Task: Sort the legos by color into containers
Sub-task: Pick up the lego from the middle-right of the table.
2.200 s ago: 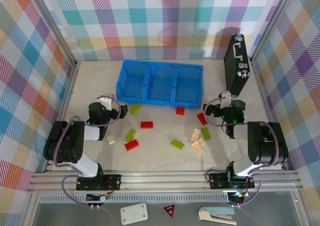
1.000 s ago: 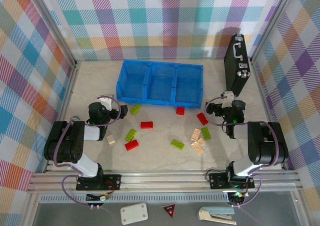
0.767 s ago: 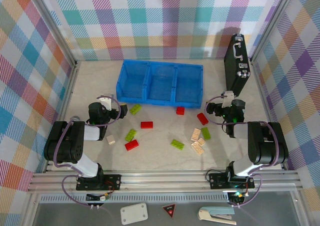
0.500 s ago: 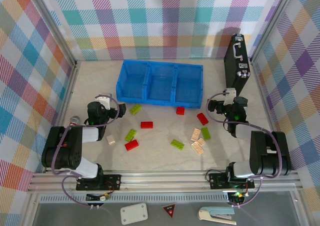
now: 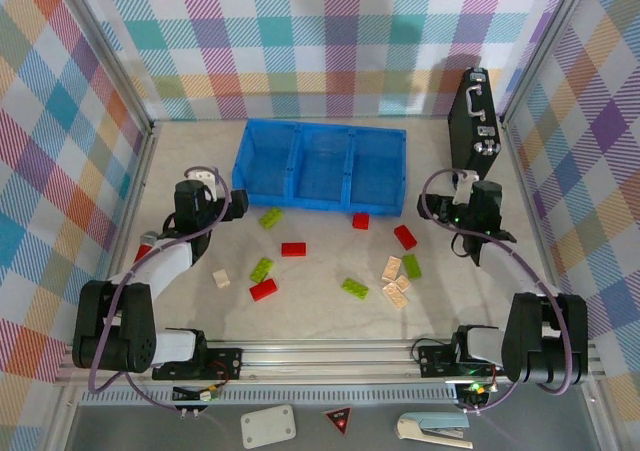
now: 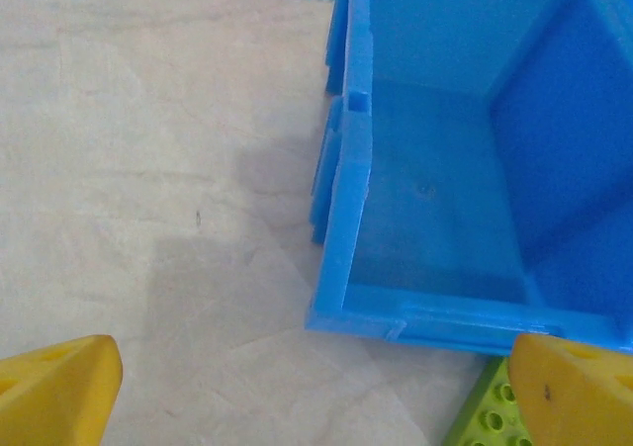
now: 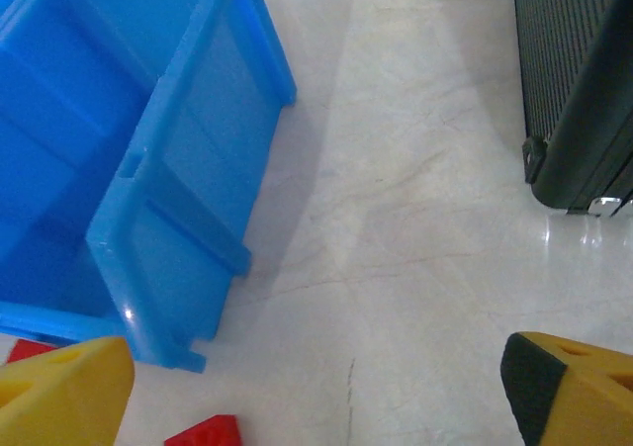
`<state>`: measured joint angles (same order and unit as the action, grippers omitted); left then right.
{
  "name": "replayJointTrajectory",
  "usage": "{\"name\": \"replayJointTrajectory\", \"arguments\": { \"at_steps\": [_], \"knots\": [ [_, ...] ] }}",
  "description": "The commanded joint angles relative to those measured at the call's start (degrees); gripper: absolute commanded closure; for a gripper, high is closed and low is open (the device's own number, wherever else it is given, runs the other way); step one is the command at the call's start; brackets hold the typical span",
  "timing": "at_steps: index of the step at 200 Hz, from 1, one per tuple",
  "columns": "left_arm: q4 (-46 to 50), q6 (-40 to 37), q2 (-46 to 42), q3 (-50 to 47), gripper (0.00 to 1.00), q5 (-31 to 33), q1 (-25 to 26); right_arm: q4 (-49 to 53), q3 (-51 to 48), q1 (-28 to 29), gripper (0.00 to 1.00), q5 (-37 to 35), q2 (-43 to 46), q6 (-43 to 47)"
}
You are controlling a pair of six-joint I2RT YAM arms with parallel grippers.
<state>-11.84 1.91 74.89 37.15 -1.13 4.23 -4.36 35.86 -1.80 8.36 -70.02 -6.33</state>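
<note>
– Legos (image 5: 293, 249) lie scattered on the surface (image 5: 310, 321) just near of the blue bin (image 5: 322, 166), and I see none inside its three compartments. Which would you take first?

– The red brick (image 5: 404, 236) on the right. It sits alone, near the right pincer (image 7: 316, 392).

– And that pincer?

– Wide and holding nothing, with bare surface between its yellow fingers (image 7: 64, 387). It hovers off the bin's right end, the black case (image 5: 472, 131) to its right. The left pincer (image 6: 316, 397) is wide and holds nothing too. It is at the bin's near left corner, a green brick (image 6: 483, 421) peeking out beside one finger.

– How would they handle, you reckon?

– Light, I'd say. Hard plastic, no give, nothing fragile. The sides look smooth, so probably a bit slippery, and an off-centre squeeze could squirt one out.

– So where to grip?

– Across the narrow width, on the two long flat sides, mid-length, coming straight down. They lie flat and low, so the fingertips would have to reach almost to the surface.

– The beige bricks (image 5: 391, 267)?

– Awkward. Three huddle together, touching or nearly so, with a lime brick (image 5: 411, 265) just beside them. There's little room for a finger there, so I'd nudge them apart first.
</note>
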Motion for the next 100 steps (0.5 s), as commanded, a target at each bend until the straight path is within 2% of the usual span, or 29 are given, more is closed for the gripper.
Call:
{"name": "replayJointTrajectory", "arguments": {
  "at_steps": [1,19,37,63,100],
  "knots": [
    [13.8,5.4,-2.3,4.4,0.0,-1.2,0.4,14.1,3.9,0.7,0.07,1.7,2.1,-4.4],
    [20.4,8.2,-3.0,8.0,0.01,-3.5,0.4,19.3,5.8,1.2,0.09,2.2,3.0,-7.2],
    [32.3,9.5,-2.6,14.1,0.03,-5.9,0.4,25.5,8.5,1.7,0.12,4.9,2.6,-8.3],
    [43.6,7.8,-3.7,20.3,0.04,-8.2,0.4,31.9,10.3,4.0,0.17,4.7,1.3,-7.5],
    [53.8,2.0,-6.5,26.1,0.04,-7.2,0.5,34.7,11.5,8.3,0.23,2.1,-1.1,-5.6]
  ]
}}
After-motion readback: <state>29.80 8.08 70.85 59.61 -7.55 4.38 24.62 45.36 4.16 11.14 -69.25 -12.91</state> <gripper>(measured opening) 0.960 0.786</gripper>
